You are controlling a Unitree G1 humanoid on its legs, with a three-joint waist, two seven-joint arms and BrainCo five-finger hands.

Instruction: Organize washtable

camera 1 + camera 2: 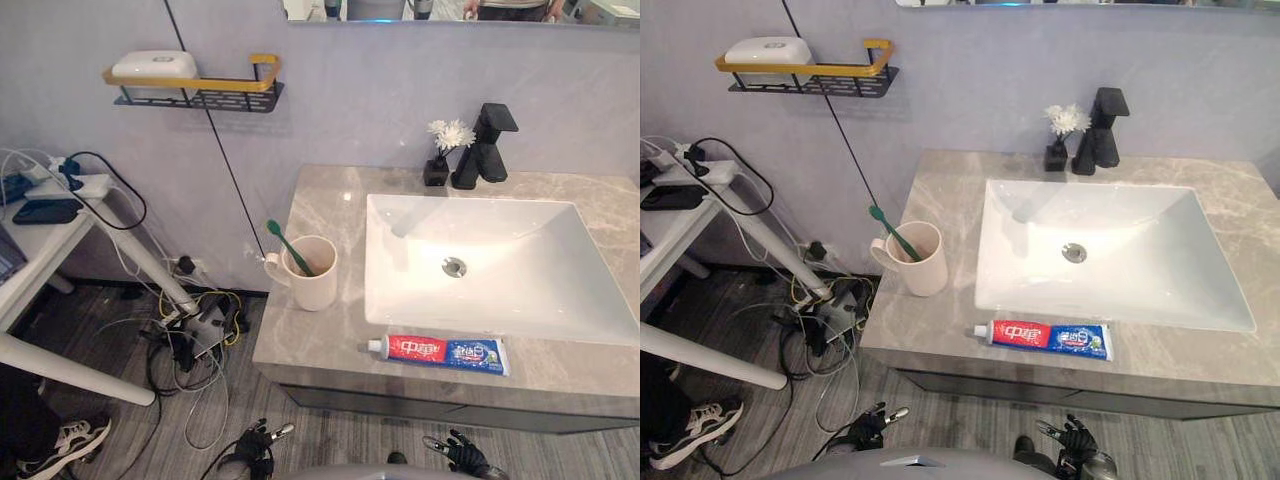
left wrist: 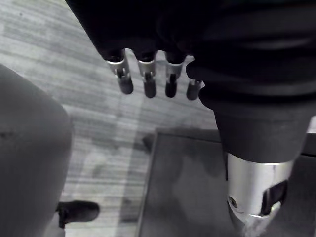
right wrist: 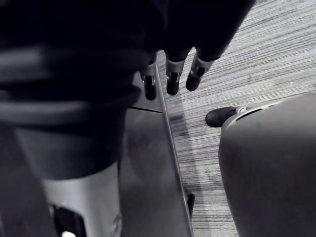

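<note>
toothpaste tube (image 1: 440, 352) lies flat at lower centre on the washtable (image 1: 318, 342), just below the sink (image 1: 545, 262). centre left, a green toothbrush (image 1: 290, 247) leans in the cup (image 1: 314, 280). left hand (image 1: 254, 441) and right hand (image 1: 466, 456) hang at the bottom edge, fingers loosely straight, empty.

The far side is closed by a grey wall (image 1: 400, 90). Left, a white table (image 1: 45, 240) is set on planked floor (image 1: 90, 320).
</note>
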